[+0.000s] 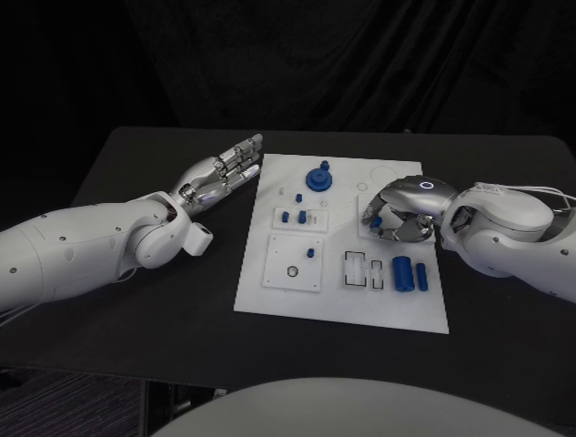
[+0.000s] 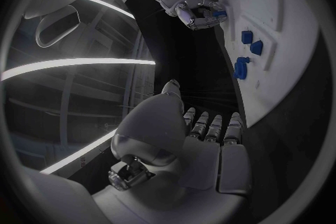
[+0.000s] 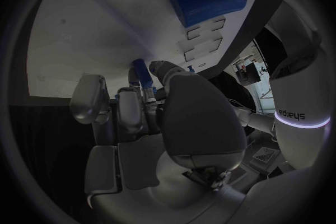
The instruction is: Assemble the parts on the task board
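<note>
The white task board (image 1: 301, 300) lies mid-table. My right hand (image 1: 399, 214) hovers over its right side with fingers curled, pinching a small blue part (image 1: 376, 221); the right wrist view shows that part (image 3: 140, 73) between the fingertips, close above the board (image 3: 91, 28). Two blue cylinders (image 1: 402, 273) lie side by side nearer me, large in the right wrist view (image 3: 206, 0). A blue round knob (image 1: 318, 177) stands at the board's far edge, with small blue pieces (image 1: 294, 217) seated near it. My left hand (image 1: 222, 173) hovers beside the board's far left edge, fingers straight, holding nothing.
The black table (image 1: 144, 309) has bare room left of the board and in front of it. The left wrist view shows my left hand (image 2: 189, 134), the board (image 2: 294, 67) and my right hand (image 2: 199, 11) across it. Dark cloth hangs behind the table.
</note>
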Controlling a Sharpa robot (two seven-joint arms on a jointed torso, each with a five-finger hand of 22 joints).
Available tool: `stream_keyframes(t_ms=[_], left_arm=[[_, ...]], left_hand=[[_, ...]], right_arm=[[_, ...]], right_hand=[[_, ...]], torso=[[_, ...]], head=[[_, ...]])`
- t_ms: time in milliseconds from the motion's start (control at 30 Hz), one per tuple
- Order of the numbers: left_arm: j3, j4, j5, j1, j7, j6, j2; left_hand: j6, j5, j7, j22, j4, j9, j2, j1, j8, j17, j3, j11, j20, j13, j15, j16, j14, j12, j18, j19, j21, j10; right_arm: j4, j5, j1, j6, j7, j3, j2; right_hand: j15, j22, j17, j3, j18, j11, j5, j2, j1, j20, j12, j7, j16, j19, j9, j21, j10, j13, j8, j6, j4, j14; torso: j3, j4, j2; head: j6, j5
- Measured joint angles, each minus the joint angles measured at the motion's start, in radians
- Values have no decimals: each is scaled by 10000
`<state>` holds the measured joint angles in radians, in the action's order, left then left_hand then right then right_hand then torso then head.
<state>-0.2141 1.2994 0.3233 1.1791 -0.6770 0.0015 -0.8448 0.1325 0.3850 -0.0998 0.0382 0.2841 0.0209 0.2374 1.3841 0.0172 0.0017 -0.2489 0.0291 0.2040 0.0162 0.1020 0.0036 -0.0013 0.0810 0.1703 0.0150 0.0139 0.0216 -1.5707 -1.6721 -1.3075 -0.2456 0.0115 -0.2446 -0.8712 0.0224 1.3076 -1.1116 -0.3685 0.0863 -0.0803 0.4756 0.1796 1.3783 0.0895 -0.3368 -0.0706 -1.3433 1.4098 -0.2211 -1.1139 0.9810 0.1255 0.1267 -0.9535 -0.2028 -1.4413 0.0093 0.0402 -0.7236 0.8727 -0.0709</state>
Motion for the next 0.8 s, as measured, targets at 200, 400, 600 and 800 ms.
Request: stream_keyframes(t_ms=[200,400,600,800], left_arm=[[0,0,0,-25,0,33,1],[0,-4,0,-44,-1,78,1],[0,-4,0,-62,-1,115,-1],[0,-4,0,-70,-1,139,-7]], left_hand=[[76,0,76,-1,0,11,0,0,39,-1,0,4,36,0,0,0,0,0,-2,36,0,5],[400,-32,400,1,0,55,80,-81,139,-7,0,143,72,13,90,0,17,72,-2,-1,0,33],[411,-70,411,13,30,55,121,-121,138,-8,-30,143,109,13,90,0,17,72,0,36,0,33],[446,-70,446,12,29,55,121,-121,138,-8,-30,142,108,12,90,0,17,71,0,36,0,34]], right_arm=[[-10,-15,5,-16,4,0,-21],[-17,-22,10,-39,6,-2,-32],[-21,-25,14,-91,6,-4,-58],[-25,-51,17,-113,25,-6,-118]], right_hand=[[0,-1,22,24,1,0,0,35,-35,0,0,36,0,0,-9,0,0,11,-41,36,-32,0],[0,-1,63,-88,0,0,0,-32,32,-37,1,36,40,-37,-120,45,-1,68,-41,36,33,0],[0,-2,70,-126,1,0,0,-100,101,-37,1,63,40,-37,-228,45,-1,102,2,-44,71,0],[-11,-2,187,-96,-1,-37,0,-100,101,-37,1,116,147,-109,-373,194,-149,141,49,-96,100,67]], torso=[[-1,0,0],[-4,0,-2],[-5,1,-10],[-4,3,-10]], head=[[0,11],[0,-22],[0,-3],[0,-20]])
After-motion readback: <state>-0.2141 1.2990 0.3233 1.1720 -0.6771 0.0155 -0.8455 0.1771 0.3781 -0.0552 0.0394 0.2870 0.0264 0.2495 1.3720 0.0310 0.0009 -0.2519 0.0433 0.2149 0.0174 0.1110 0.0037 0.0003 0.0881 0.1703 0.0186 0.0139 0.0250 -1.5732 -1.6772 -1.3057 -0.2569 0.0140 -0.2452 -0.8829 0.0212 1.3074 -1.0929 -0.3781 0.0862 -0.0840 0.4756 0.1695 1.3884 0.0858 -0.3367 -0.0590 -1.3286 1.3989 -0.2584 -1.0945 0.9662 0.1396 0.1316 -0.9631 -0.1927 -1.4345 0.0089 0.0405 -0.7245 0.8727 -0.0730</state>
